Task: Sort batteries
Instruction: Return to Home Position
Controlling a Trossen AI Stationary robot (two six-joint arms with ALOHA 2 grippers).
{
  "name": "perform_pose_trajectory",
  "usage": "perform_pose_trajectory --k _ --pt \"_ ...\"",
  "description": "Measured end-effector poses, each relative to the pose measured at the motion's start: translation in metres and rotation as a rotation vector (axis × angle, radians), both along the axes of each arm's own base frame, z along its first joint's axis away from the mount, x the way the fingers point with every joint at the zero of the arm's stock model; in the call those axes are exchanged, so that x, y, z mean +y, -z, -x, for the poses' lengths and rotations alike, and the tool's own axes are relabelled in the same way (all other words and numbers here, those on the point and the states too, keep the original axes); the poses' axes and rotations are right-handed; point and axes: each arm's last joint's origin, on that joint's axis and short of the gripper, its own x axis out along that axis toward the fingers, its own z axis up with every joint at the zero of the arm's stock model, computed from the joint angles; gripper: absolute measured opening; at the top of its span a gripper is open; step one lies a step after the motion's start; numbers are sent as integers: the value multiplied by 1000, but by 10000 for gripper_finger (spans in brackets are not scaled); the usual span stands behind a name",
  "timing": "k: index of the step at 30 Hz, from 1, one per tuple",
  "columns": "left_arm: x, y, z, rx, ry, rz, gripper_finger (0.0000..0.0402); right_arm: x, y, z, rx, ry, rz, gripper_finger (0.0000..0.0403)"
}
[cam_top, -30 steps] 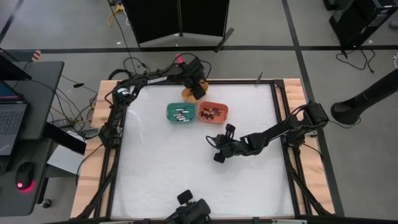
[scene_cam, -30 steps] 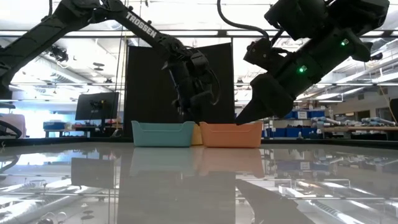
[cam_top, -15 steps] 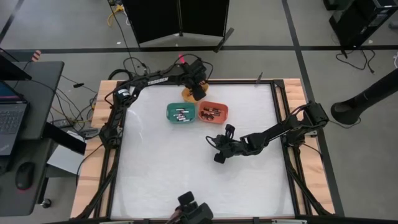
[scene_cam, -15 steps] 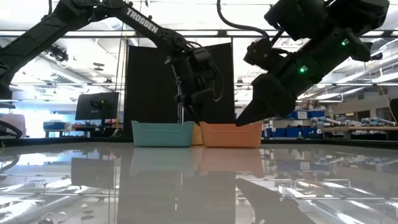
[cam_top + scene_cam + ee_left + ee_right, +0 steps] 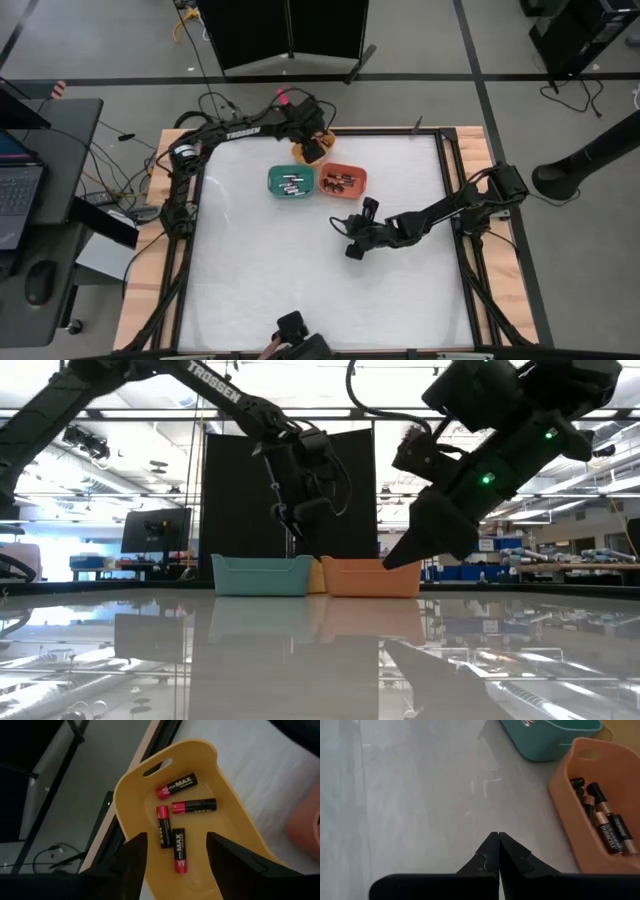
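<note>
My left gripper point(image 5: 176, 845) hangs open above the yellow bin point(image 5: 125, 785) at the table's far edge, with nothing between its fingers. Several red-and-black batteries point(image 5: 192, 806) lie flat on that bin's floor. More batteries lie in the teal bin point(image 5: 291, 181) and in the orange bin point(image 5: 560, 795), where dark and copper cells point(image 5: 607, 827) show. My right gripper point(image 5: 497, 836) is shut and hovers over bare table, near side of the orange bin, its fingers slanting down toward the bins.
The three bins stand close together at the table's far middle, the yellow bin point(image 5: 299, 152) behind the other two. Bare white table spreads to the left, the right and the near side. A dark camera mount point(image 5: 300, 335) sits at the near edge.
My left gripper has risen above the yellow bin and drawn a little toward the table's left. My right arm has kept still.
</note>
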Motion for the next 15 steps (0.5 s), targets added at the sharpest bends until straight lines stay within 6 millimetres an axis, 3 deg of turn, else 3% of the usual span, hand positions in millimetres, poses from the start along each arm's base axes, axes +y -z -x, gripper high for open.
perform_pose_trajectory --k 8,15 --pt "-23 6 34 -146 45 -61 211 -5 8 6 -5 -1 8 7" --pt "-58 9 72 -342 124 -98 211 -7 13 11 -26 -24 -6 7"
